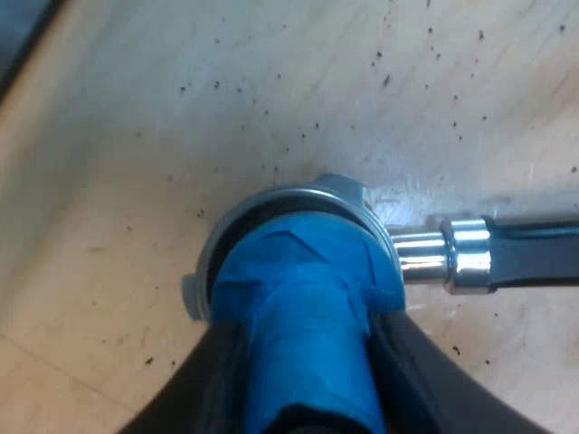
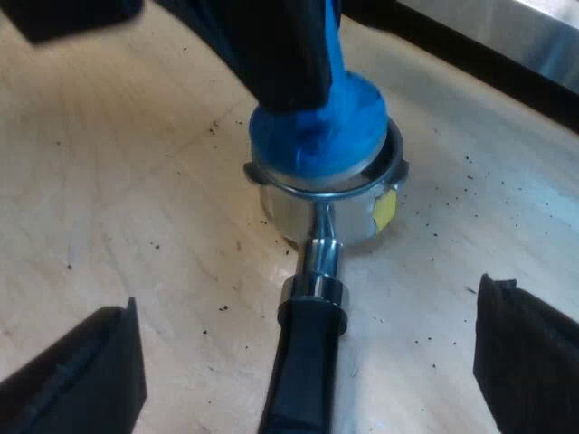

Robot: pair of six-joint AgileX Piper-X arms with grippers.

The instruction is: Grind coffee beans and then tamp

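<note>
A blue tamper (image 1: 308, 298) is held with its base at the rim of the basket of the metal holder (image 1: 271, 197), which rests on the wooden table. My left gripper (image 1: 312, 362) is shut on the tamper's blue stem, one black finger (image 1: 204, 389) on each side. The holder's chrome neck (image 1: 452, 258) leads to its dark handle. In the right wrist view the tamper (image 2: 317, 136) is at the rim of the holder (image 2: 312, 203), and the left gripper (image 2: 280, 54) grips it from above. My right gripper (image 2: 306, 334) is open, its fingers well apart on either side of the dark handle (image 2: 303, 380), not touching it.
Coffee grains are scattered over the pale wooden table (image 2: 136, 208). A yellow tag (image 2: 385, 210) sticks to the basket's side. A metal surface with a dark edge (image 2: 507, 27) runs beyond the holder.
</note>
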